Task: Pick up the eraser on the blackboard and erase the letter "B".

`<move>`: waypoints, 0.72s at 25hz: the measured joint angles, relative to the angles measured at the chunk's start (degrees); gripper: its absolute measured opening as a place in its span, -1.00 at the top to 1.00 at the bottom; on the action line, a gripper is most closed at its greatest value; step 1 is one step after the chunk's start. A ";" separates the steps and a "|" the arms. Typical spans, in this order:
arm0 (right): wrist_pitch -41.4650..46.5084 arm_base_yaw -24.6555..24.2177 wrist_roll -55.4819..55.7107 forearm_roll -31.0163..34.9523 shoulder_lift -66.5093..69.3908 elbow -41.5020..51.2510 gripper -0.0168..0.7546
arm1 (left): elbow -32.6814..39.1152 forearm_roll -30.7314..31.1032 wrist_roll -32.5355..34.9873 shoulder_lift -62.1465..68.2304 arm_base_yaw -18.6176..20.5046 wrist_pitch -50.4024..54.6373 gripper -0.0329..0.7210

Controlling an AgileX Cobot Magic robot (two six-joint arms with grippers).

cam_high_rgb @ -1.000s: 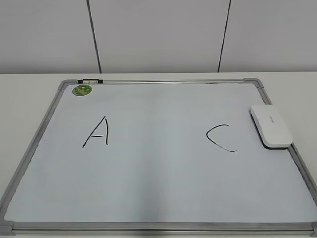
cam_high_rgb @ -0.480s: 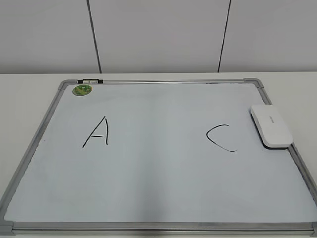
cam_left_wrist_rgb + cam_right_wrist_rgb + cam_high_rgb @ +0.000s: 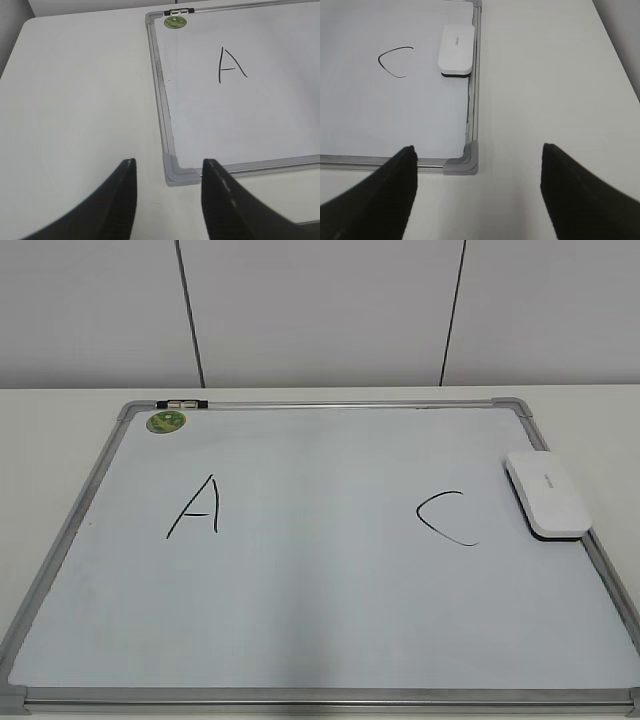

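The blackboard is a white board with a silver frame, lying flat on the table. The white eraser lies on its right edge; it also shows in the right wrist view. A black "A" and a black "C" are on the board. No letter "B" shows between them; that area is blank. My left gripper is open and empty over the table by the board's near left corner. My right gripper is wide open and empty by the near right corner. Neither gripper shows in the exterior view.
A round green sticker sits at the board's far left corner. Grey plastic corners mark the frame. White table lies left of the board and right of it. A panelled wall stands behind.
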 joint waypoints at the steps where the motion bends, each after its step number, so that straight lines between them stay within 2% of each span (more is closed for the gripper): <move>1: 0.00 0.00 0.00 0.00 0.00 0.00 -0.58 | 0.00 0.00 0.00 0.00 0.00 0.00 0.10; 18: 0.00 0.00 -0.12 0.00 0.00 0.00 -0.57 | 0.00 0.00 0.00 0.00 0.00 0.00 0.14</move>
